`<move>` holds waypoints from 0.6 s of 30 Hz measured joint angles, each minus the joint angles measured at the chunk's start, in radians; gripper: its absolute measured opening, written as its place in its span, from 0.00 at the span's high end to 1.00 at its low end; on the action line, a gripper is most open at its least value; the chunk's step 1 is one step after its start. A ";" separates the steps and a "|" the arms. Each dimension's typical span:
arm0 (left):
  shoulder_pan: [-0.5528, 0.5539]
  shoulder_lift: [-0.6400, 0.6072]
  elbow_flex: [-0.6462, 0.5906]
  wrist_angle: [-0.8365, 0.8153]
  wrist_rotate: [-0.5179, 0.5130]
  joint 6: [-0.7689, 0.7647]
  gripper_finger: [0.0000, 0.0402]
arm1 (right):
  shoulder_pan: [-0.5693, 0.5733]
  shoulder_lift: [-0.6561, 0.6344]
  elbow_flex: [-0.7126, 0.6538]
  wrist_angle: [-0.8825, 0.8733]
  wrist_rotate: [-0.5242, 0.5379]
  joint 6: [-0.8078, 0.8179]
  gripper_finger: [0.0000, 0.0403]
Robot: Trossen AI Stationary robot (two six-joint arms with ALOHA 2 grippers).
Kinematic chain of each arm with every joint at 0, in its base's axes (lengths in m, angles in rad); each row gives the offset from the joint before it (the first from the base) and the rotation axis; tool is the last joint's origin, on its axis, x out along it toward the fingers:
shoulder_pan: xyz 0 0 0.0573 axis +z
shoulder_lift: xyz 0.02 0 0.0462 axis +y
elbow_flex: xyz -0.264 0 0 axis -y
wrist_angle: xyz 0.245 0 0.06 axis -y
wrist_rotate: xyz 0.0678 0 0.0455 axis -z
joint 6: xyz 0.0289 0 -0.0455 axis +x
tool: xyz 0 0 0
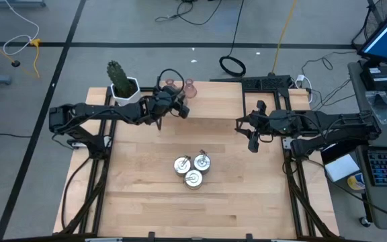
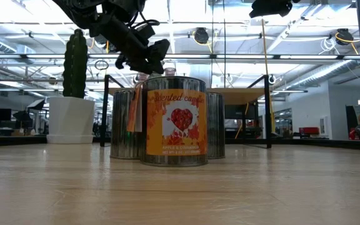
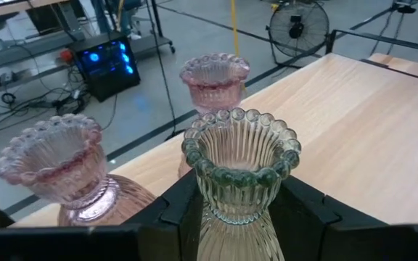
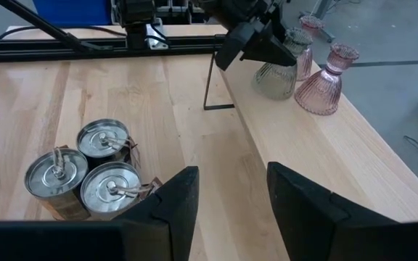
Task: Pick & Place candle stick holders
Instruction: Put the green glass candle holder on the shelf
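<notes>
Overhead looks straight down, low camera sits level beside the tins (image 2: 174, 120), wrist cameras share the glass holders (image 3: 242, 181).

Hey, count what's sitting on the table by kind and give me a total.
Pink glass holders: 2
Green glass holder, in the left tool: 1
Silver candle tins: 3
Potted cactus: 1
Total: 7

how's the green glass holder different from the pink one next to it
The green glass holder is pale olive; the pink glass holder is rosy. The green one sits between the left end effector's fingers; the pink one stands free at the table edge. Both are ribbed glass with beaded rims, upright.
</notes>
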 joint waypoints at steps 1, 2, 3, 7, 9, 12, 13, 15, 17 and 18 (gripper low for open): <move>0.002 0.000 0.000 -0.002 0.004 0.000 0.65 | 0.000 0.000 0.000 0.000 0.000 0.001 0.62; 0.002 0.000 0.000 -0.006 0.005 0.000 0.65 | 0.000 0.000 0.000 0.001 0.000 0.004 0.62; 0.002 0.000 0.000 -0.007 0.006 0.000 0.65 | 0.000 0.000 0.000 0.005 0.000 0.004 0.62; 0.004 0.000 0.000 -0.011 0.005 0.005 0.64 | 0.000 0.000 0.000 0.022 -0.001 0.004 0.62; 0.004 0.000 0.000 -0.021 0.004 0.004 0.64 | 0.000 0.000 0.000 0.022 -0.001 0.004 0.62; 0.003 -0.001 0.000 -0.027 0.005 0.004 0.64 | 0.000 0.000 0.000 0.022 -0.001 0.004 0.62; 0.003 -0.001 0.000 -0.027 0.004 0.004 0.64 | 0.000 0.000 0.000 0.022 -0.001 0.004 0.62; 0.003 -0.001 0.000 -0.029 0.004 0.004 0.64 | 0.000 0.000 0.000 0.022 -0.001 0.004 0.61; 0.003 -0.001 0.000 -0.029 0.004 0.004 0.64 | 0.000 0.000 0.000 0.022 -0.001 0.004 0.62; 0.002 -0.001 0.000 -0.030 0.004 0.004 0.64 | 0.000 0.000 0.000 0.022 -0.001 0.004 0.61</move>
